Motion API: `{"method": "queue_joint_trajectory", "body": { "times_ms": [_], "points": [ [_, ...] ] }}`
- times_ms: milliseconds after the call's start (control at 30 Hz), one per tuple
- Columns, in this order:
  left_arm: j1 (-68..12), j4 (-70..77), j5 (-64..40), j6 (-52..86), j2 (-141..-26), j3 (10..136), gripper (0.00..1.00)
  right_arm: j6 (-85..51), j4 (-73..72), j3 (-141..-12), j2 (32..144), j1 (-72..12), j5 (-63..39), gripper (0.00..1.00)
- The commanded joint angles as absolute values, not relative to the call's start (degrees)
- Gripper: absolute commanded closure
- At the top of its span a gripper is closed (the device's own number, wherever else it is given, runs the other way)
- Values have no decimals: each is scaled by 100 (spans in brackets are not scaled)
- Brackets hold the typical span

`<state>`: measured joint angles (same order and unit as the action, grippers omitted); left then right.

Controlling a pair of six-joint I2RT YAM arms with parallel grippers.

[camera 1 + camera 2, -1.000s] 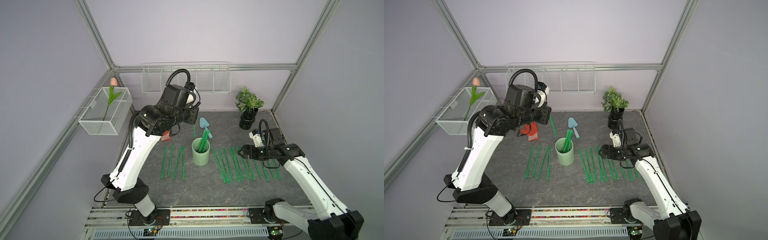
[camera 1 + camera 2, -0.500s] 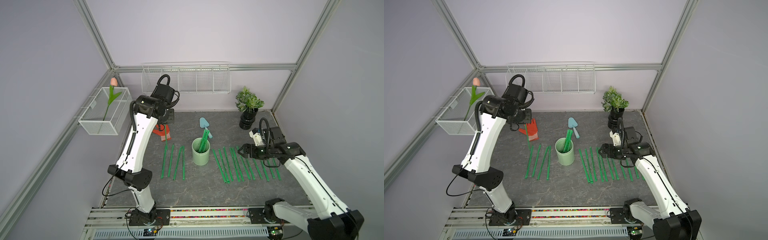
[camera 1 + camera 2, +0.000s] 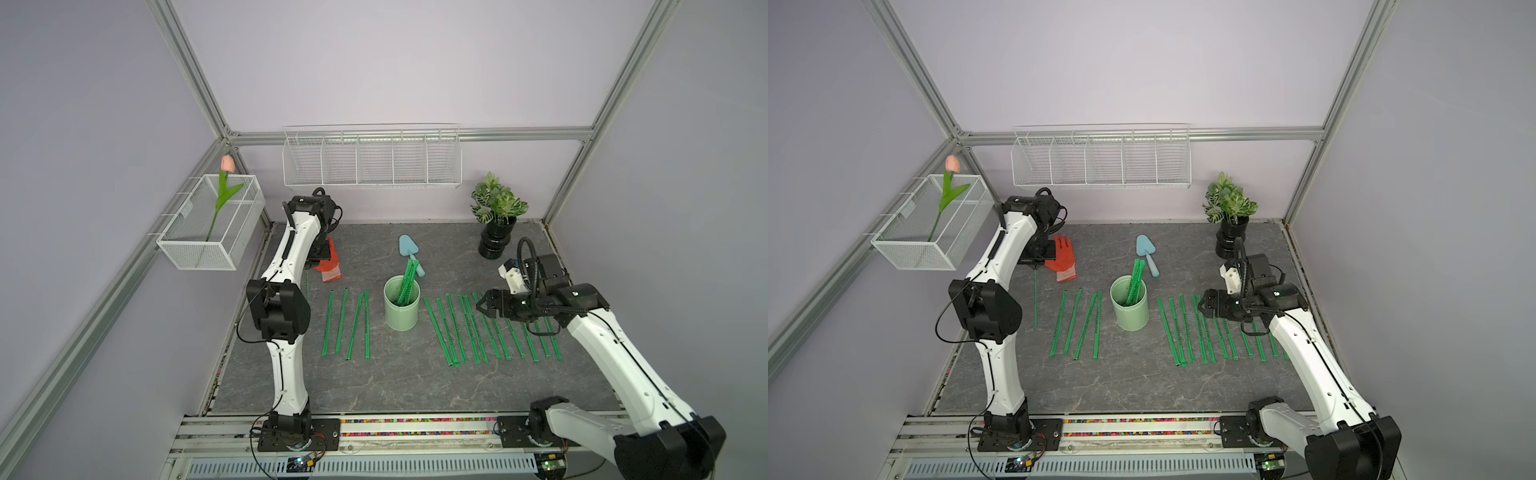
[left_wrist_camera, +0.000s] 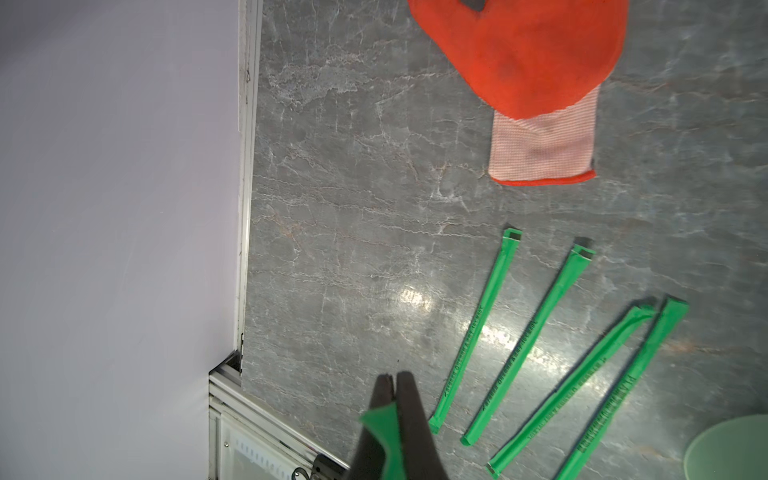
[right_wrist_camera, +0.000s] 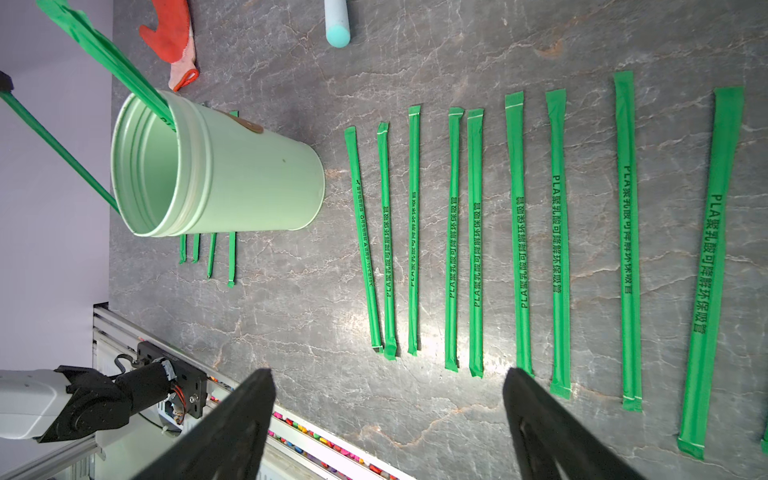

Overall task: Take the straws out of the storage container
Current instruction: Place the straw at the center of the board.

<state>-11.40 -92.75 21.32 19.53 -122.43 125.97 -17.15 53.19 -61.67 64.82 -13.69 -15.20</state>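
Observation:
The storage container (image 3: 401,309) (image 3: 1129,307), a pale mint cup, stands upright mid-table with a few straws (image 3: 406,282) (image 3: 1134,280) leaning out of it toward the back. My left gripper (image 4: 392,378) is shut on one straw (image 4: 382,432), which hangs thin and near-vertical (image 3: 1035,299) over the table's left edge, beside the glove. Several straws (image 3: 345,324) lie in a row left of the cup, and several more (image 3: 478,328) (image 5: 457,232) lie to its right. My right gripper (image 3: 482,305) (image 5: 388,374) hovers open and empty over the right row, pointing at the cup (image 5: 232,178).
An orange glove (image 3: 1063,257) (image 4: 532,54) lies at the back left, close to my left gripper. A blue trowel (image 3: 409,251) lies behind the cup. A potted plant (image 3: 496,220) stands at the back right. Wire baskets hang on the back wall (image 3: 372,160) and the left wall (image 3: 212,226).
My left arm has swung from above the cup to the back left and come down, carrying the straw with it. The right arm has stayed still.

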Motion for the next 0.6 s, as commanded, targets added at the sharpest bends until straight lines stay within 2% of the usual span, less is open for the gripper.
{"method": "queue_joint_trajectory", "body": {
  "times_ms": [0, 267, 567],
  "points": [
    [-1125, -10116, 2360, 2066, -12486, 12586, 100, -1696, 5617, -6008, 6556, -1371, -1450, 11],
    [-1059, -9914, 2307, 1917, -12841, 12339, 100, -1712, 5529, -5891, 6708, -1372, -1472, 11],
    [-1063, -9318, 1963, 1765, -12717, 11433, 100, -1765, 5239, -5837, 6908, -1373, -1600, 11]
  ]
}}
